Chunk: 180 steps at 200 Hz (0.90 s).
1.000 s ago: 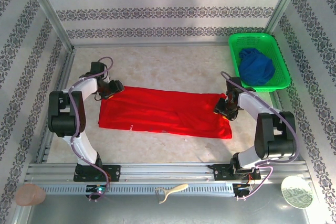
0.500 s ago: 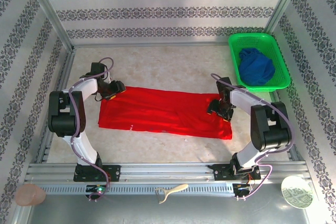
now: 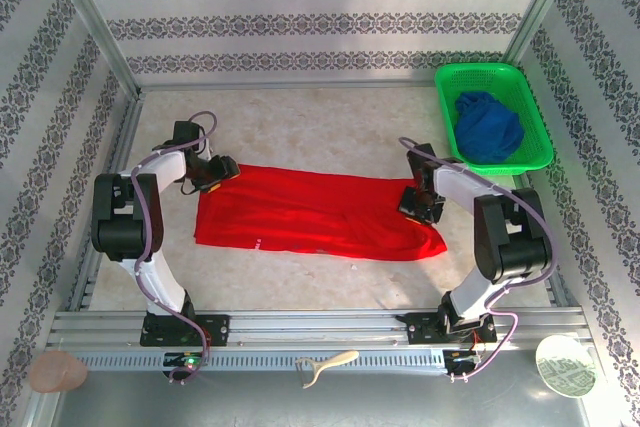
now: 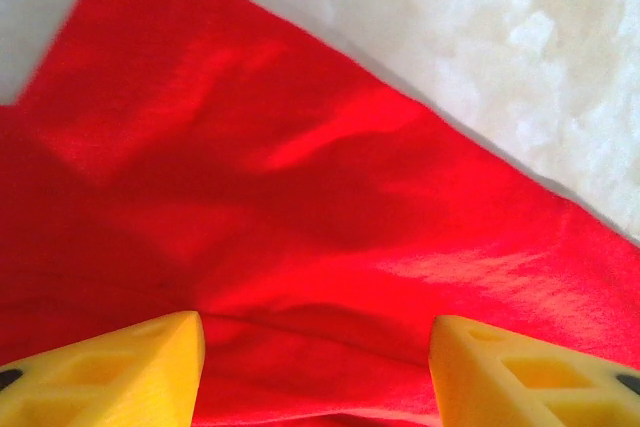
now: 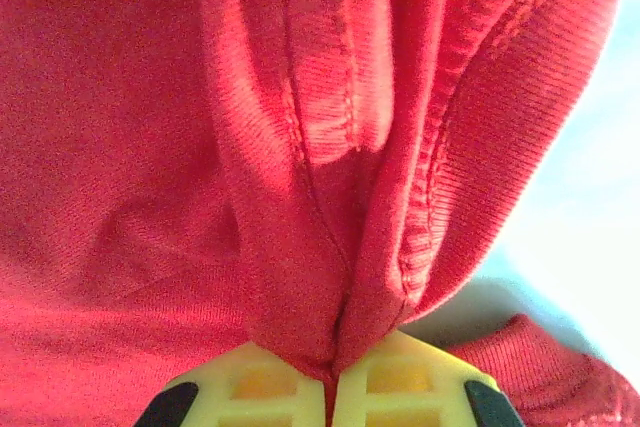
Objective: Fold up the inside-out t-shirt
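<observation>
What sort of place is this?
Probably a lab test cell, not a home: patterned wall panels enclose the table, the left arm and right arm are bolted to a metal rail, with a red t-shirt between them.

The inside-out t-shirt (image 3: 315,217) lies spread left to right across the middle of the tabletop (image 3: 320,127). The left tool (image 3: 224,173) is at its far left corner, and the right tool (image 3: 419,211) is on its right end. In the far right corner stands a basket (image 3: 480,68) with a bundled garment (image 3: 488,127) in it, farther back than the shirt's right end.
</observation>
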Available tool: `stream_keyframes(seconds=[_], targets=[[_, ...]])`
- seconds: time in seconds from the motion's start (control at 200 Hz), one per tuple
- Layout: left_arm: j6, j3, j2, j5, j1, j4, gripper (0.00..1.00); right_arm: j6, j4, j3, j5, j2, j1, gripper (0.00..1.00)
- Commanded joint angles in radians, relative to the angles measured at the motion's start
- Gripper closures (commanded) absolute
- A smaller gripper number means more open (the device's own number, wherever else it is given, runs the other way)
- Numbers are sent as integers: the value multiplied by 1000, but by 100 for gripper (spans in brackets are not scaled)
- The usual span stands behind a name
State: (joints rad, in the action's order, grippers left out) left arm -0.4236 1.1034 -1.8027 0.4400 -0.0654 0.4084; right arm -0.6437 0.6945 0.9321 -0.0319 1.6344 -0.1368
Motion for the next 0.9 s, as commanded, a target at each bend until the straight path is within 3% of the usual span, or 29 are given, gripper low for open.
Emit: stream_keyframes(seconds=[0.0, 0.19, 0.35, 0.455, 0.61, 0.894], targets=[[34, -38, -1, -1, 13, 7, 39, 38, 46, -6, 2, -63, 55, 100], [-19, -141, 25, 19, 79, -55, 39, 103, 99, 61, -22, -117, 115, 100], [-112, -210, 84, 10, 169, -117, 39, 131, 145, 152, -73, -153, 118, 100], [-144, -213, 128, -11, 174, -117, 39, 123, 166, 193, -109, -177, 100, 100], [-106, -130, 136, -30, 165, -48, 39, 92, 209, 238, -115, -203, 25, 100], [-109, -77, 89, 12, 158, -74, 38, -43, 245, 302, -56, -213, -213, 100]])
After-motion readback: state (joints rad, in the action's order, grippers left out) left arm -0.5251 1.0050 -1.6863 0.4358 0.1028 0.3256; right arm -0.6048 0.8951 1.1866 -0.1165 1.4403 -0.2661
